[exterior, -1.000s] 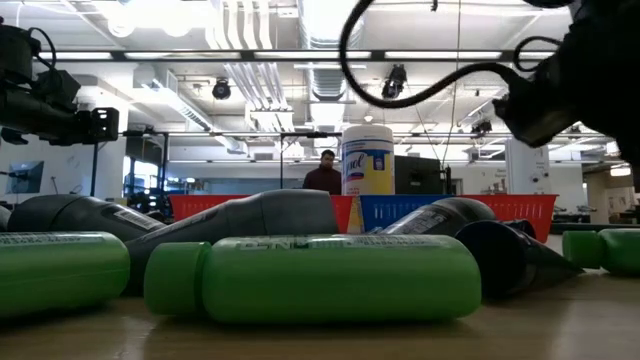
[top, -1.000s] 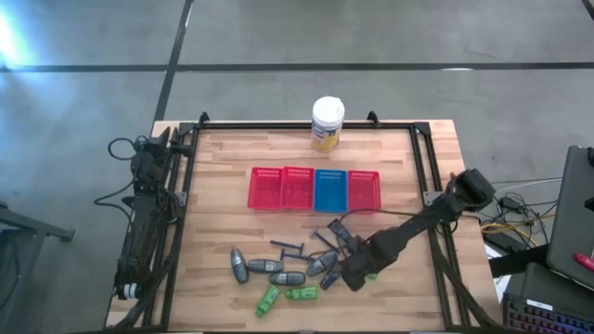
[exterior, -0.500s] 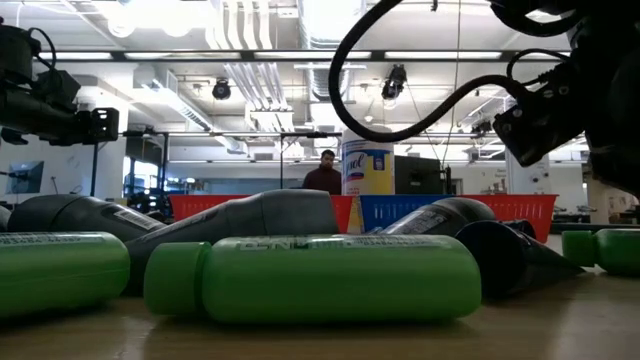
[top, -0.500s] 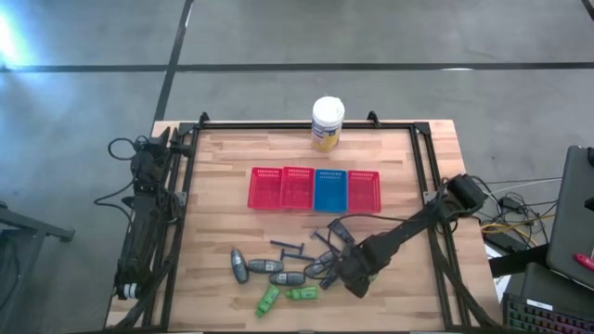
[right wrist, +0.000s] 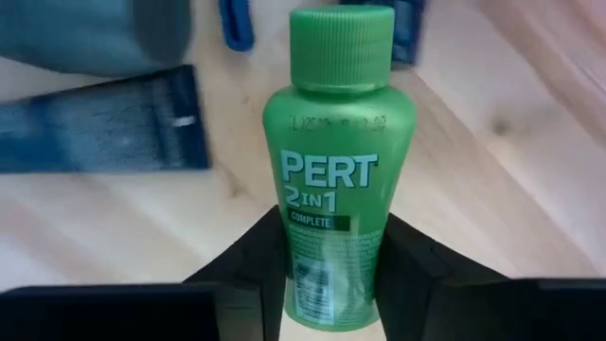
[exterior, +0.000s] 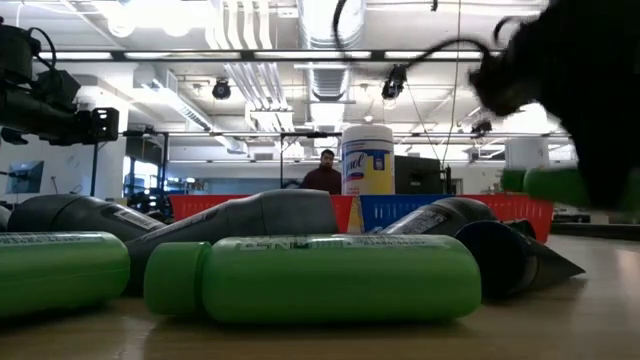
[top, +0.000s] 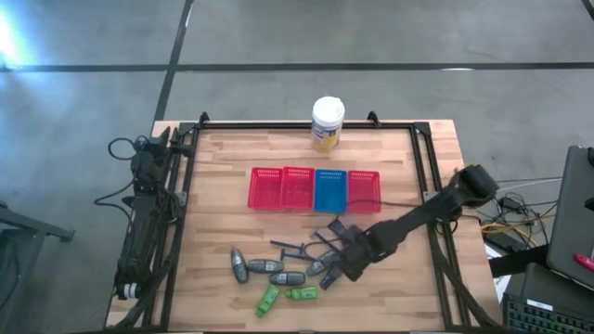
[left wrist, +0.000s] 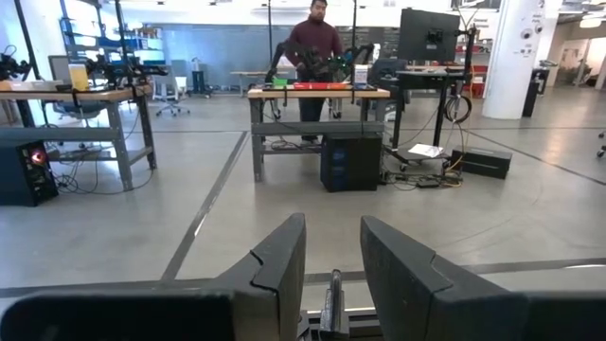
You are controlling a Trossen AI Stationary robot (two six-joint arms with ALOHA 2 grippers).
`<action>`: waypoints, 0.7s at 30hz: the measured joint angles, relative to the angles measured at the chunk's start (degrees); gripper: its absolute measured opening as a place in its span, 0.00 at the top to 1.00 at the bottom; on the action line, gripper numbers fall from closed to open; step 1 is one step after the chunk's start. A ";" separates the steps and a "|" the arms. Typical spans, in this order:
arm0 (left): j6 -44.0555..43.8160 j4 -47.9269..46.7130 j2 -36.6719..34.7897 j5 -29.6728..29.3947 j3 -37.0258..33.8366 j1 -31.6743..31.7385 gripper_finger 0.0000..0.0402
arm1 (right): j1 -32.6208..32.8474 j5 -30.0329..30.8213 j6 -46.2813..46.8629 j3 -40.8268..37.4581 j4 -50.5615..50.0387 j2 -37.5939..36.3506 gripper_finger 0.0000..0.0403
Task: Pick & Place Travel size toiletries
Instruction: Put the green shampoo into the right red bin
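A: High view — what's new?
B: The right hand (top: pixel 345 266) has moved back from the near-right edge of the heap of toiletries on the wooden counter (top: pixel 223 167); a second ago it was spread, now it's clenched. The left arm stays parked along the left edge.

A: Low view?
B: A bright green plastic bottle (exterior: pixel 555 185) that lay on the counter at right now hangs in the air under the dark arm. So the pick looks made.

A: Right wrist view?
B: The bottle (right wrist: pixel 333 161), cap pointing away, sits between the fingers (right wrist: pixel 237 275), gripped at its lower body.

A: Left wrist view?
B: Left hand (left wrist: pixel 332 248) slightly parted, empty.
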 joint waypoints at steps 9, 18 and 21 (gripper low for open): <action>-0.01 0.00 0.11 0.00 0.00 0.01 0.72 | -10.71 11.72 23.20 -6.63 -6.53 -20.36 0.68; -0.01 0.00 0.11 0.00 0.00 0.02 0.73 | -35.66 5.96 6.85 -15.20 2.15 -27.01 0.67; -0.01 0.00 0.11 0.00 0.00 -0.01 0.72 | -41.03 0.90 0.94 -16.41 5.04 -25.63 0.67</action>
